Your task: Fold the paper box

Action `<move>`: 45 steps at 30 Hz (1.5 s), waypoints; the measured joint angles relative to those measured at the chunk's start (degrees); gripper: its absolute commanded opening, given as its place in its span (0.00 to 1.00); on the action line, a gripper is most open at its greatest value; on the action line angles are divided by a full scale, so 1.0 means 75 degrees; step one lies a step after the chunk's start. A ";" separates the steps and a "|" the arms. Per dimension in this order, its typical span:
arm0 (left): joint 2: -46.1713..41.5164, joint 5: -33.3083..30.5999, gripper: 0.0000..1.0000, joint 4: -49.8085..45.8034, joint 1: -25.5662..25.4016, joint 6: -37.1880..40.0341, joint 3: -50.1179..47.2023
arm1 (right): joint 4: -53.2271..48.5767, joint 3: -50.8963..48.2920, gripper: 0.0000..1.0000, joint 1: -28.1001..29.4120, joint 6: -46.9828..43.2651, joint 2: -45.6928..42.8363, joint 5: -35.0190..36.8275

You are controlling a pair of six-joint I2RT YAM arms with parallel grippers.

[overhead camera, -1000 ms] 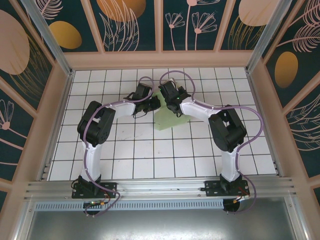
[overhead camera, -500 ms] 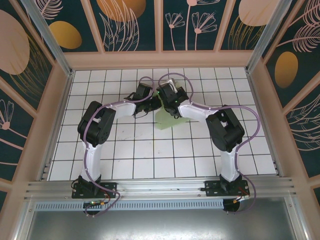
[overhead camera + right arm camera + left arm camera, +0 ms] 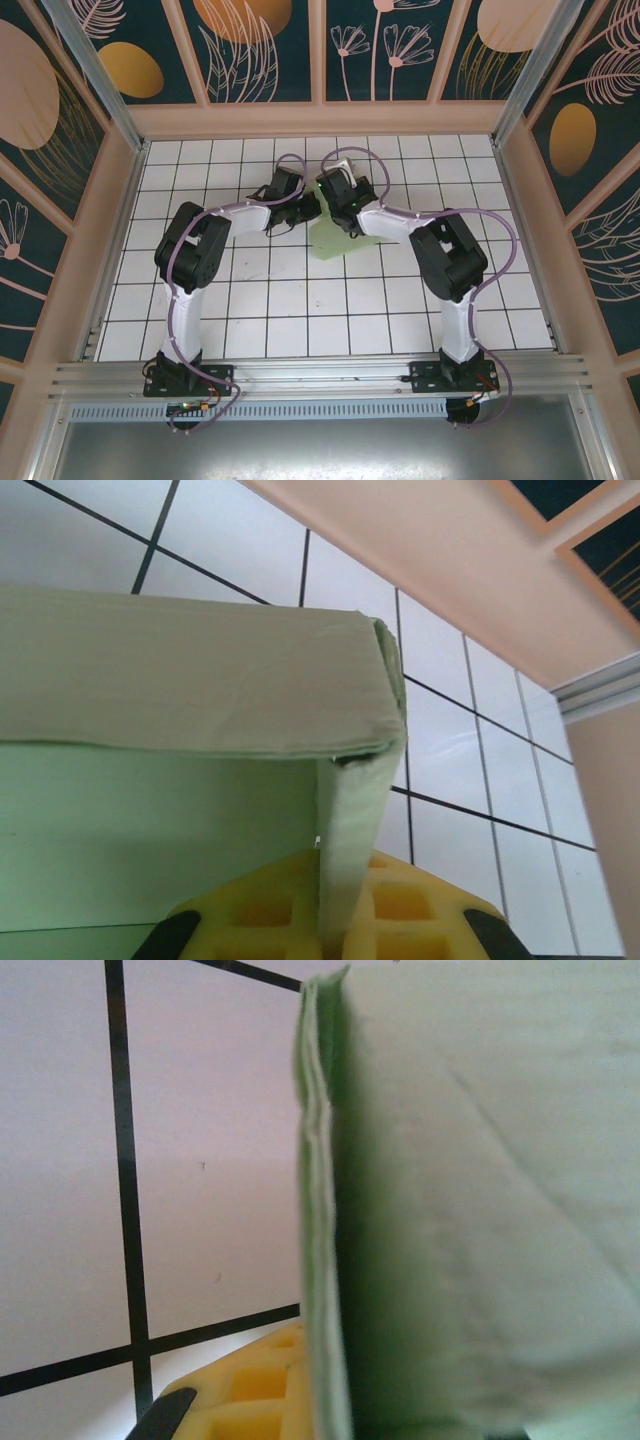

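The paper box [image 3: 334, 241] is pale mint-green card lying at the middle back of the table, partly under both wrists. My left gripper [image 3: 311, 209] meets it from the left and my right gripper [image 3: 342, 216] from the right. In the left wrist view a raised wall of the paper box [image 3: 470, 1220] stands edge-on in my left gripper [image 3: 322, 1405], with one yellow pad [image 3: 250, 1390] against it and the other hidden behind the card. In the right wrist view my right gripper [image 3: 340, 920] is shut on an upright side wall of the paper box [image 3: 352, 820], under a folded-over top panel.
The table [image 3: 300, 310] is white with a black grid, ringed by a peach rim [image 3: 320, 120] and patterned walls. The arms' cables loop above the box. An aluminium rail [image 3: 320, 375] runs along the near edge by the arm bases.
The right arm's wrist and elbow have shifted slightly to the left, covering more of the green card. The left arm has stayed put, and both grips hold.
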 measured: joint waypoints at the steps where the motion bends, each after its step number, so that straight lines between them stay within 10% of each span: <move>1: 0.0000 0.0000 0.00 0.0000 0.0000 0.0003 0.0000 | -0.0032 0.0000 0.11 -0.0041 0.0064 -0.0017 -0.0117; 8: 0.0026 -0.0029 0.00 -0.0017 0.0000 0.0012 0.0012 | -0.0259 0.0000 0.20 -0.0038 0.0224 -0.0332 -0.0527; 19: 0.0184 -0.0023 0.00 -0.0017 -0.0009 0.0050 0.0224 | -0.0318 -0.0032 0.73 0.0289 -0.0020 -0.0877 -0.0781; 35: 0.0181 -0.0504 0.00 -0.0545 -0.0009 0.0895 0.0478 | 0.0108 -0.1475 0.75 -0.1393 0.2078 -0.3625 -0.4130; 45: 0.0122 -0.1209 0.00 -0.3579 0.0058 0.3351 0.2439 | 0.0224 -0.2413 0.75 -0.1935 0.2623 -0.4127 -0.5173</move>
